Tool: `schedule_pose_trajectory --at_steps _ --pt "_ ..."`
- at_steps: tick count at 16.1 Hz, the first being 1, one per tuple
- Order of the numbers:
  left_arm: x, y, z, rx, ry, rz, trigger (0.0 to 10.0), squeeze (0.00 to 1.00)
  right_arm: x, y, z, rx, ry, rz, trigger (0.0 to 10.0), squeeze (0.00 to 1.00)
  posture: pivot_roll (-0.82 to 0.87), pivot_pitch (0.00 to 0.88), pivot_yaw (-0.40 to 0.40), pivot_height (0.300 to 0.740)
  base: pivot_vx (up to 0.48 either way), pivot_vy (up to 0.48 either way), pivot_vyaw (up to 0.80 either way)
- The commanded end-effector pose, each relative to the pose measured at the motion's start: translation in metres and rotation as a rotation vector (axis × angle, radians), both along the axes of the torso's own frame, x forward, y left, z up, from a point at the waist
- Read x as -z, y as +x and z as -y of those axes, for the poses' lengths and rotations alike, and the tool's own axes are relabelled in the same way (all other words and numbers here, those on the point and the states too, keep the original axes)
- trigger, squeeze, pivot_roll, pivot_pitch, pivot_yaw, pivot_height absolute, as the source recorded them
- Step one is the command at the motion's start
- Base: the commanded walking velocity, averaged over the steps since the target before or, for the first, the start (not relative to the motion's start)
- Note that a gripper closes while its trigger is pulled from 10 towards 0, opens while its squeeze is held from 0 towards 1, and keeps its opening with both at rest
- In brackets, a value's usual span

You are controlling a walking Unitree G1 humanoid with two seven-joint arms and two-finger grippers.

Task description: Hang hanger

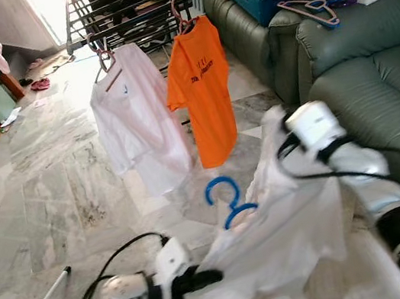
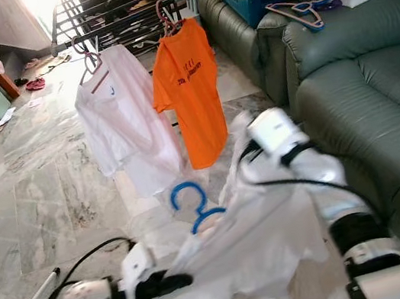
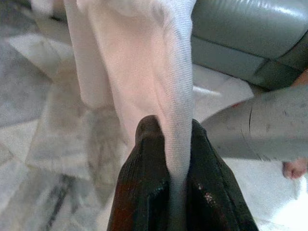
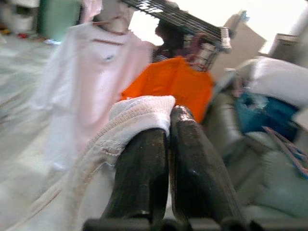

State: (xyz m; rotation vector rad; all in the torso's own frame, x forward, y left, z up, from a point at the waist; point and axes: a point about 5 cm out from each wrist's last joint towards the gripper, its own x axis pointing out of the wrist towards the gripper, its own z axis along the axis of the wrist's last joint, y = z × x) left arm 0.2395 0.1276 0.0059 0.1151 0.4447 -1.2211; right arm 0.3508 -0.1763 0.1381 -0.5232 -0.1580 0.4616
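Where cloth drapes, blue hanger (image 1: pixel 227 200) half-hidden.

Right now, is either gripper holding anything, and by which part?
Both hold the white garment on the blue hanger: the left gripper pinches a fold near one shoulder, the right gripper clamps its upper edge.

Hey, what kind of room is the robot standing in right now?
Probably a home living room used for drying laundry: a green leather sofa, a black metal drying rack holding an orange T-shirt, and a marble tile floor.
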Motion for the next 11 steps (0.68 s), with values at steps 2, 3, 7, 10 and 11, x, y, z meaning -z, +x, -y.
schedule_pose_trajectory --at_steps 2,3,7,10,11 --pt "-0.011 0.010 0.005 -0.014 -0.005 0.094 2.3 0.00 0.017 -0.002 -0.015 -0.063 -0.038 -0.116 0.0 0.00 -0.22 0.018 0.128 0.740 0.000 0.000 0.00" --pt "-0.014 0.013 0.008 -0.024 -0.019 0.112 2.2 0.00 0.029 -0.005 -0.019 -0.086 -0.047 -0.199 1.1 0.00 -0.22 0.016 0.126 0.740 0.000 0.000 0.00" --pt "-0.018 0.017 0.010 -0.033 -0.021 0.137 2.5 0.00 0.058 -0.014 -0.008 -0.091 -0.258 -0.354 10.0 1.00 -0.22 0.011 0.123 0.740 0.000 0.000 0.00" --pt "-0.017 0.018 0.003 -0.027 0.011 0.154 2.7 0.00 0.071 -0.024 0.014 -0.109 -0.487 -0.418 10.0 1.00 -0.22 0.011 0.122 0.740 0.000 0.000 0.00" --pt "-0.017 0.018 0.001 -0.027 0.022 0.158 2.7 0.00 0.073 -0.025 0.019 -0.103 -0.504 -0.428 10.0 1.00 -0.22 0.010 0.122 0.740 0.000 0.000 0.00"
